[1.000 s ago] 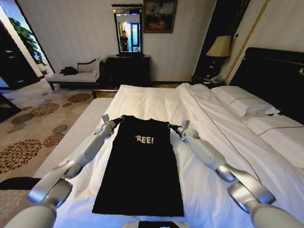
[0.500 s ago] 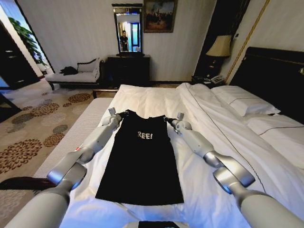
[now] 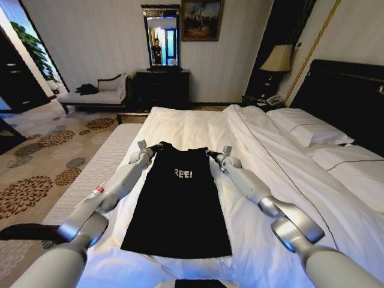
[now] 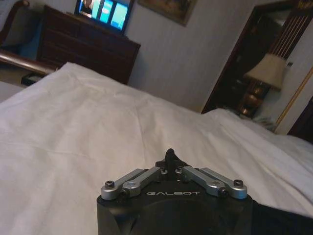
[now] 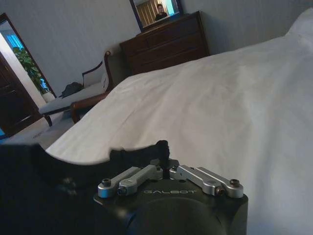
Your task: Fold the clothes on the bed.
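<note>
The clothes (image 3: pixel 179 204), a black T-shirt with white lettering, lie flat and lengthwise on the white duvet of the bed (image 3: pixel 198 126). The shirt is narrow at its far end and wider at the near hem. My left gripper (image 3: pixel 155 147) is shut on the far left shoulder corner. My right gripper (image 3: pixel 210 153) is shut on the far right shoulder corner. In the left wrist view the left gripper (image 4: pixel 169 155) is pinched together over the duvet, with black cloth (image 4: pixel 286 220) beside it. The right wrist view shows the right gripper (image 5: pixel 162 147) pinched at the shirt's (image 5: pixel 44 186) edge.
White pillows (image 3: pixel 309 132) and a dark headboard (image 3: pixel 354 102) lie to the right. The bed's left edge (image 3: pixel 102 165) drops to patterned carpet. A dark dresser with mirror (image 3: pixel 162 87), a chaise longue (image 3: pixel 96 96) and a lamp (image 3: pixel 277 59) stand along the far wall.
Both grippers have moved farther out over the bed and closer together, dragging the shirt away from me. Its near hem has slid farther up the bed and its far end has narrowed.
</note>
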### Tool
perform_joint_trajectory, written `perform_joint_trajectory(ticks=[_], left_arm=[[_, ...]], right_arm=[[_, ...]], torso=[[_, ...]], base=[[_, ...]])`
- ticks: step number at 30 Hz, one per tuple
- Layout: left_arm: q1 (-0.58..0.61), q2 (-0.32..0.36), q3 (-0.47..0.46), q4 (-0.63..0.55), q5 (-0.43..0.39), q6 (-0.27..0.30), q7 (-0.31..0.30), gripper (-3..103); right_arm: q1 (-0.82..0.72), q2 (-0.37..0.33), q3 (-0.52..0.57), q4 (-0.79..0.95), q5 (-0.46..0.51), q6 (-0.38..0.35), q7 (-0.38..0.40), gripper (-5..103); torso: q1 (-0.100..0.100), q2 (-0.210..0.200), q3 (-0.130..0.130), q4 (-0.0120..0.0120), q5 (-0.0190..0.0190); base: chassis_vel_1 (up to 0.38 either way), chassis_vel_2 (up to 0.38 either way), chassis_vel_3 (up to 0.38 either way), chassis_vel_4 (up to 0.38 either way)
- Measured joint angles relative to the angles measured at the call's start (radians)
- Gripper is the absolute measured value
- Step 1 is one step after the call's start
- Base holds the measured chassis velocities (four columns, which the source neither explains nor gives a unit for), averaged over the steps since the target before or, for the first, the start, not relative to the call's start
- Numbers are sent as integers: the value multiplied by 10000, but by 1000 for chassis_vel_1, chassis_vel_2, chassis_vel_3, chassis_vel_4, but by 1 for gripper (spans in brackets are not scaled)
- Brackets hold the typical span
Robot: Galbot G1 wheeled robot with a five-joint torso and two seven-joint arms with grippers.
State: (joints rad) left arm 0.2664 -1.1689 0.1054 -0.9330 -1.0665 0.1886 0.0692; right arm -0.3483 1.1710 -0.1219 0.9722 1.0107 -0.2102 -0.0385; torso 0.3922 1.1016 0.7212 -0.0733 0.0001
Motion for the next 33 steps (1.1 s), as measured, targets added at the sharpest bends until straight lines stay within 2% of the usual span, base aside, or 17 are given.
perform_joint_trajectory(ticks=[2,7,11,18,25,29,33], left_arm=[[172,107,-121,-270,-58,-10,-36,1],[1353,749,-398,-2262,-490,-88,-180,1],[2032,1009,-505,-3145,-484,-149,-284,1],[2948,1479,-938,-4298,-404,-247,-429,1],[3910,2015,-1341,-5592,-314,-344,-522,1],[4642,2408,-1698,-6441,-390,-352,-647,1],[5765,3097,-2066,-7696,-457,-382,-804,1]], right_arm=[[-220,-97,36,313,-105,48,81,1],[-1138,-713,100,2104,-298,112,615,1],[-1415,-1030,107,2898,-322,120,808,1],[-2228,-1740,345,4328,-469,258,995,1],[-3189,-2093,871,5481,-507,306,1186,1],[-3805,-2306,1097,6458,-596,314,1365,1],[-4922,-2689,1507,7776,-681,315,1445,1]], torso=[[0,0,0,0,-2],[0,1,-1,-5,-2],[-2,1,-1,3,-4],[-1,2,-1,-1,0],[-2,2,0,-2,-1],[1,1,0,2,-2],[-1,3,-2,0,-3]], base=[[0,0,0,0],[0,0,0,0],[0,0,0,0],[0,0,0,0],[0,0,0,0],[0,0,0,0],[0,0,0,0]])
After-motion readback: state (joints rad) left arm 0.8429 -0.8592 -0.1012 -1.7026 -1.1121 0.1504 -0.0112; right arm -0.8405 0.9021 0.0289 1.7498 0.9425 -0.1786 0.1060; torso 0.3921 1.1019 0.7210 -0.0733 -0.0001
